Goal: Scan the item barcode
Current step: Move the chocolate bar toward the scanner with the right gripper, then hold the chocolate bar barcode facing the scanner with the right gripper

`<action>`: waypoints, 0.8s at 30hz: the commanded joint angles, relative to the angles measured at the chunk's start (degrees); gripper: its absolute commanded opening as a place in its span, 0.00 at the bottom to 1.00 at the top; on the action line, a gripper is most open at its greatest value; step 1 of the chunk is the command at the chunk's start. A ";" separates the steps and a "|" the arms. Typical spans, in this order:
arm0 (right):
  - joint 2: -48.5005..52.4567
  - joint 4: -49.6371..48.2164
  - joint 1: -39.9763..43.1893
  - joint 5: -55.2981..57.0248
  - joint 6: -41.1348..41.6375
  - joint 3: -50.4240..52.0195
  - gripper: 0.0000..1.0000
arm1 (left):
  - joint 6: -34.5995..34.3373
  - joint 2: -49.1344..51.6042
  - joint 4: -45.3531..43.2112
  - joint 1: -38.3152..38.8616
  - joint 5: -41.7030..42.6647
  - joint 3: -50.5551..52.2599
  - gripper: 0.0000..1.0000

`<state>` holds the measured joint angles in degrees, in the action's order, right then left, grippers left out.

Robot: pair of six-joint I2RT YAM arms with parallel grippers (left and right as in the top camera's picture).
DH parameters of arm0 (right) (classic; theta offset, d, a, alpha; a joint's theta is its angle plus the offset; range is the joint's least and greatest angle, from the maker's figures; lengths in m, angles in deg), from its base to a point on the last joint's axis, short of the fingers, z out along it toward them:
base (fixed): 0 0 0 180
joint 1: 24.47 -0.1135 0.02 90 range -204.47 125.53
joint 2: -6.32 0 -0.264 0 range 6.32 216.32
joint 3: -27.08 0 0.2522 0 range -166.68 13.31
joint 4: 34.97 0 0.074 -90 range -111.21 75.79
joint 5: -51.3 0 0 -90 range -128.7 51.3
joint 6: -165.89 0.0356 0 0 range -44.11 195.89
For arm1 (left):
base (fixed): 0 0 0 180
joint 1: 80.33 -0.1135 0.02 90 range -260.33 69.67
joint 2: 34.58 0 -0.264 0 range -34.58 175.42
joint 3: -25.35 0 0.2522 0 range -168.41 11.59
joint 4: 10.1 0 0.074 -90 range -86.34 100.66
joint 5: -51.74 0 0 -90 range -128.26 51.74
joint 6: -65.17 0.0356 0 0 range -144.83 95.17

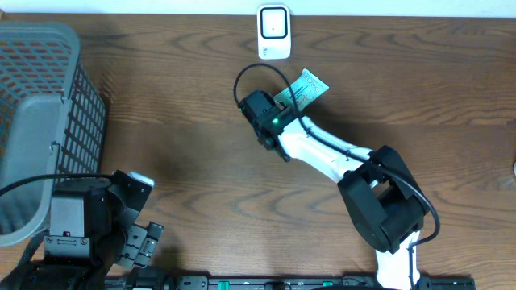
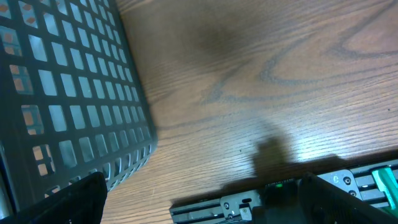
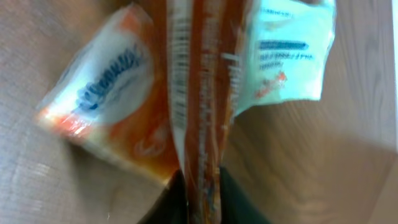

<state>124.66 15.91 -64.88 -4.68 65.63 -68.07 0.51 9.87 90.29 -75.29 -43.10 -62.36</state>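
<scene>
A white, orange and teal item packet [image 1: 305, 87] lies on the table just below the white barcode scanner [image 1: 273, 32] at the back edge. My right gripper [image 1: 284, 103] is at the packet's near end. In the right wrist view the packet [image 3: 124, 93] fills the frame, printed labels showing, and its central seam runs down between my right gripper's [image 3: 202, 202] dark fingers [image 3: 171, 208], which are slightly open around it. My left gripper [image 2: 205, 208] stands wide open over bare table with nothing between its fingers [image 2: 68, 202], at the front left in the overhead view [image 1: 141, 242].
A grey mesh basket [image 1: 40, 113] stands at the left edge, and its wall [image 2: 68, 93] is close beside my left gripper. A black rail [image 2: 249, 202] runs along the table's front edge.
</scene>
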 commanded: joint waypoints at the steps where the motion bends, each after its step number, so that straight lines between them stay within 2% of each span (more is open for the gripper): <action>1: -0.61 1.27 -1.25 -1.49 0.42 -0.24 0.32 | 0.07 -0.24 0.11 0.13 -0.31 -0.42 0.98; 8: -2.60 5.60 -1.84 -10.93 5.97 -2.16 0.50 | 0.07 -0.24 0.11 0.13 -0.31 -0.42 0.98; 13: -8.59 10.36 0.13 -19.96 10.19 -6.84 0.74 | 0.07 -0.24 0.11 0.13 -0.31 -0.42 0.98; 14: -9.86 11.28 0.72 -21.11 11.69 -7.54 0.83 | 0.07 -0.24 0.11 0.13 -0.31 -0.42 0.98; 16: -12.37 12.26 2.40 -24.04 13.49 -7.96 0.88 | 0.07 -0.24 0.11 0.13 -0.31 -0.42 0.98; 18: -13.94 13.07 4.57 -25.55 13.42 -7.89 0.87 | 0.07 -0.24 0.11 0.13 -0.31 -0.42 0.98; 24: -11.82 12.81 8.09 -20.02 5.49 -4.90 0.85 | 0.07 -0.24 0.11 0.13 -0.31 -0.42 0.98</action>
<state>109.89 28.50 -57.09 -25.77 74.07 -75.26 0.51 9.87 90.26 -75.29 -43.10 -62.36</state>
